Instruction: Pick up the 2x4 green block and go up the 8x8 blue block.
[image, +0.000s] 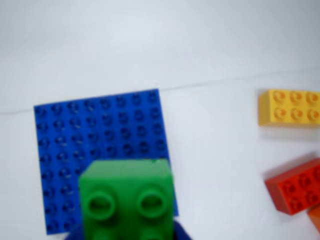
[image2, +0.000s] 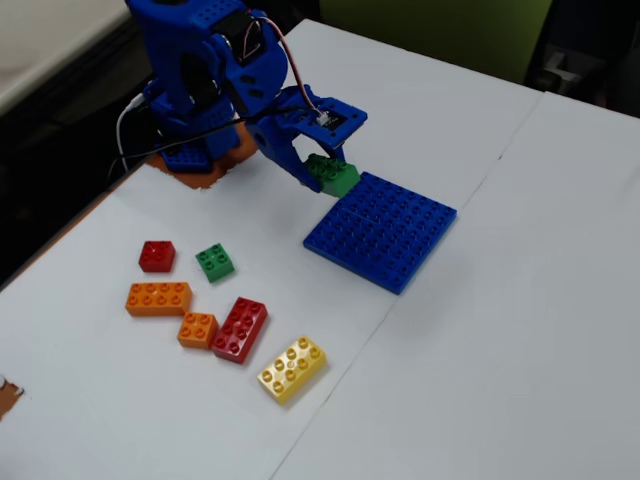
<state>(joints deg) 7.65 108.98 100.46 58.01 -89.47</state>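
My gripper (image: 127, 236) is shut on the 2x4 green block (image: 127, 200), which fills the lower middle of the wrist view, studs facing the camera. Only dark blue finger edges show beside it at the bottom. Behind it lies the 8x8 blue block (image: 100, 130), flat on the white table. In the fixed view the gripper (image2: 325, 172) holds the green block (image2: 335, 177) just over the far left corner of the blue block (image2: 385, 230). I cannot tell whether the brick touches the plate.
Loose bricks lie left of the plate in the fixed view: small red (image2: 157, 256), small green (image2: 215, 262), long orange (image2: 158, 297), small orange (image2: 197, 329), long red (image2: 239, 328), long yellow (image2: 292, 368). The wrist view shows yellow (image: 290, 106) and red (image: 295, 187) at right.
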